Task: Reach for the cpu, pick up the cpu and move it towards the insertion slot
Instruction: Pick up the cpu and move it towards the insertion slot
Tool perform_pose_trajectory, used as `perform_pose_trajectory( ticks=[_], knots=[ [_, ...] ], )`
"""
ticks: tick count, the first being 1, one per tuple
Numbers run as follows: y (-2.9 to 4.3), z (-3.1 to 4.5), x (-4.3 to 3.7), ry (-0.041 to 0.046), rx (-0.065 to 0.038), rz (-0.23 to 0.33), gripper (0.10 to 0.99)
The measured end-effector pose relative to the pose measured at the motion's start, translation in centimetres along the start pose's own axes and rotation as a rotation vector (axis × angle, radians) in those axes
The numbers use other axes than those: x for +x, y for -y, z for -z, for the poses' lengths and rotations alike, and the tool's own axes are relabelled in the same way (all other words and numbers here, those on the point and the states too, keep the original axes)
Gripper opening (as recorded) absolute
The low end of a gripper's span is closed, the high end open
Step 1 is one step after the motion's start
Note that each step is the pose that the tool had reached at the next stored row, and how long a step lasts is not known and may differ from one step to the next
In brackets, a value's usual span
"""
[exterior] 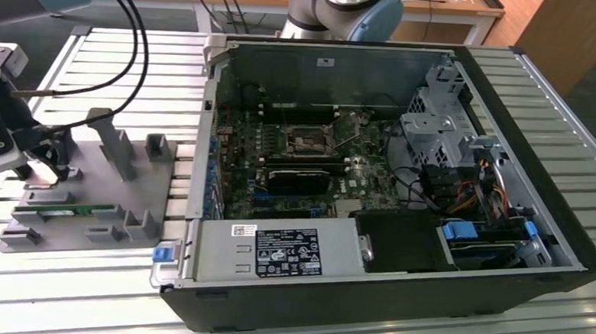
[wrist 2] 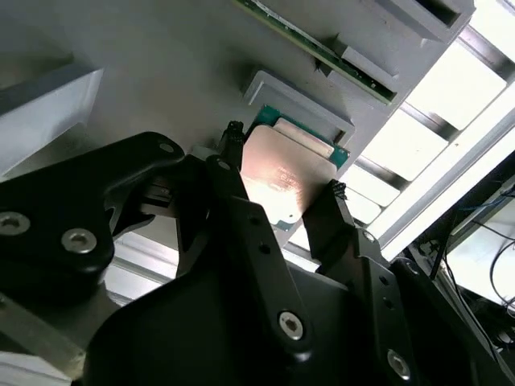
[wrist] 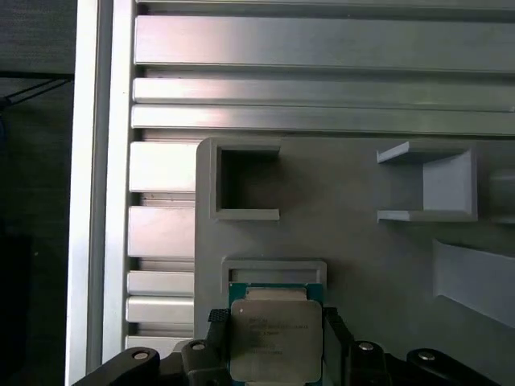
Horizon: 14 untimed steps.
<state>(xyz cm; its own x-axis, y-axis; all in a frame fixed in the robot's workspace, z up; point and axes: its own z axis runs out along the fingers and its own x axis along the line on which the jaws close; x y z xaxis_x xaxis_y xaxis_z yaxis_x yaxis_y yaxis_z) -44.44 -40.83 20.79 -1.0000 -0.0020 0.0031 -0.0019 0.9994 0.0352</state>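
Claw: my claw (wrist 2: 283,169) is down low over the grey tray (wrist: 362,265). It is pulled in close, with just the cpu's width between the fingers (wrist 2: 233,145).
Hold: one finger sits on each of two opposite edges of the cpu (wrist: 276,338). In both wrist views they look to be touching it, so I think I have it clamped. Nothing else is in my grip.
Cpu: it is flat, with its shiny side up and a thin green edge around it. It is right next to the small grey lip of its spot on the tray. I cannot tell if it has come up off the tray or rests on it.
Done: the reach is done, I think, because I am at the cpu. The grab looks done too.
Not done: the cpu is not near the slot. It is over at the tray, well apart from the computer.
Tray: it lies on the slatted worktop (exterior: 99,57), at the exterior view's left. It has little grey walls and posts standing on it.
Memory stick: a long green stick (exterior: 61,210) lies on the tray near my claw. I am not touching it.
Computer: the open case (exterior: 373,293) lies on the worktop, just beside the tray, toward the exterior view's right. Its green board (exterior: 359,174) faces up.
Slot: the square dark slot (exterior: 305,141) with its shiny frame sits on that board, deep in the case. Nothing is over it.
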Motion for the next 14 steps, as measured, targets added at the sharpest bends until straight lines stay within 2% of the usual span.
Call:
perform_pose_trajectory(
  ticks=[8,14],
  knots=[
    [-0.05,1.43,0.00,0.0000,0.000,0.000,0.545],
    [-0.07,1.93,0.01,0.0001,0.000,0.000,0.545]
  ],
)
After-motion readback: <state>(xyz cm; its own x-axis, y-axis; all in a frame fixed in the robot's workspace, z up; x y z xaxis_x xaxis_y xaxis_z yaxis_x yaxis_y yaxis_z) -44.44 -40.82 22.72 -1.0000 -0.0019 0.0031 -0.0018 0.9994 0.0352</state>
